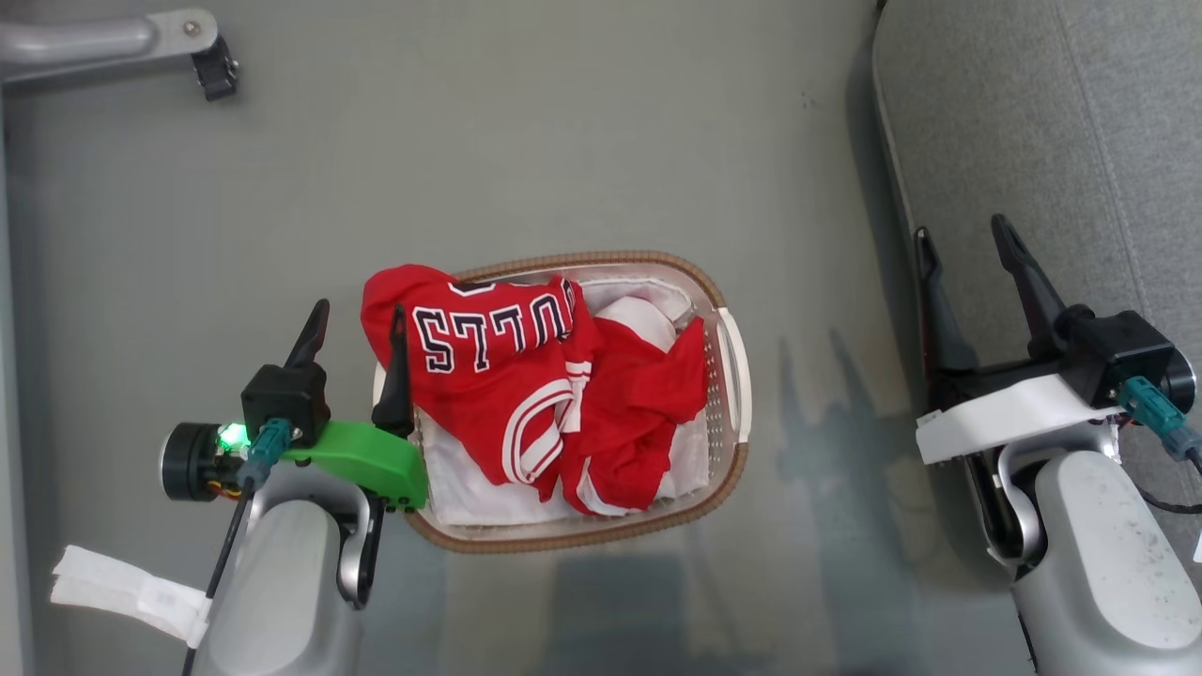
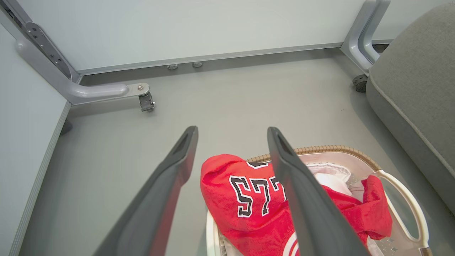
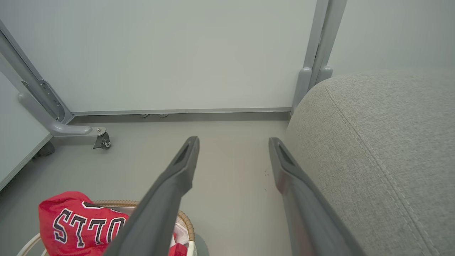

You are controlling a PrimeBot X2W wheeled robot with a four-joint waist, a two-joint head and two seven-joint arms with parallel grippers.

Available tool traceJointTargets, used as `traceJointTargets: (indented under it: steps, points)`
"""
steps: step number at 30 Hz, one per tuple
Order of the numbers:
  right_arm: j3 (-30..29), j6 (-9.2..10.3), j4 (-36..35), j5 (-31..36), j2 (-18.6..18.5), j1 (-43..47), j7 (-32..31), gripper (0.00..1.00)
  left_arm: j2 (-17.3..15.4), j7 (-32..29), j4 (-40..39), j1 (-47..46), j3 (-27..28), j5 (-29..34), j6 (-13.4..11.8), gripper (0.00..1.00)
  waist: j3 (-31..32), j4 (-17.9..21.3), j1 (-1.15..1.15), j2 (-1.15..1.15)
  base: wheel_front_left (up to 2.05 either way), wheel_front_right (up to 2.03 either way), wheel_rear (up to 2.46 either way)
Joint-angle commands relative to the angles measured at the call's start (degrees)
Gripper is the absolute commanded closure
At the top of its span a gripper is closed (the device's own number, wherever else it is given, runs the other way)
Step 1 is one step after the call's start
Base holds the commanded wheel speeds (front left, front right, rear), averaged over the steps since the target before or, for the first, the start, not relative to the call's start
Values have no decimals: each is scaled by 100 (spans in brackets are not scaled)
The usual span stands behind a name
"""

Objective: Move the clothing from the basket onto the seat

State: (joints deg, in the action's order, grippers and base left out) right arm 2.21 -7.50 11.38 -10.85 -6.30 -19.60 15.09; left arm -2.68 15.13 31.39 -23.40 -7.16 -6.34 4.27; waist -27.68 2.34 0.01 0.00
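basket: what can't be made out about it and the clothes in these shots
- Basket floor: head view, hidden under jersey, red piece and white liner.
- Jersey lettering: left wrist view, partly behind a finger.
- Seat extent: head view, cut off by right edge.

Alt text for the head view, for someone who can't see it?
Red clothing lies heaped in the white basket on the floor, spilling over its rim. Open left gripper hovers beside the basket; open right gripper by the grey seat.
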Motion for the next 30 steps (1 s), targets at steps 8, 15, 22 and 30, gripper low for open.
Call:
traceJointTargets:
  steps: [8, 15, 22, 30]
  points:
    - [90, 2, -68, -84, 96, -349, 12, 0, -38, 4, 168, -411, 33, 173, 20, 0, -839, 392, -1, 0, 0, 0, 0]
    - [100, 2, -104, -72, 124, -488, 11, 0, -37, 4, 366, -607, -109, 237, 60, 0, -1131, 455, -1, 0, 0, 0, 0]
    - [98, 2, -123, -53, 106, -585, 11, 0, -38, 4, 557, -763, -275, 96, 26, 0, -1444, 483, -1, 0, 0, 0, 0]
    - [180, 2, -135, -65, 106, -671, 11, 0, -37, 4, 816, -819, -527, -8, 26, 0, -1680, 553, -1, 0, 0, 0, 0]
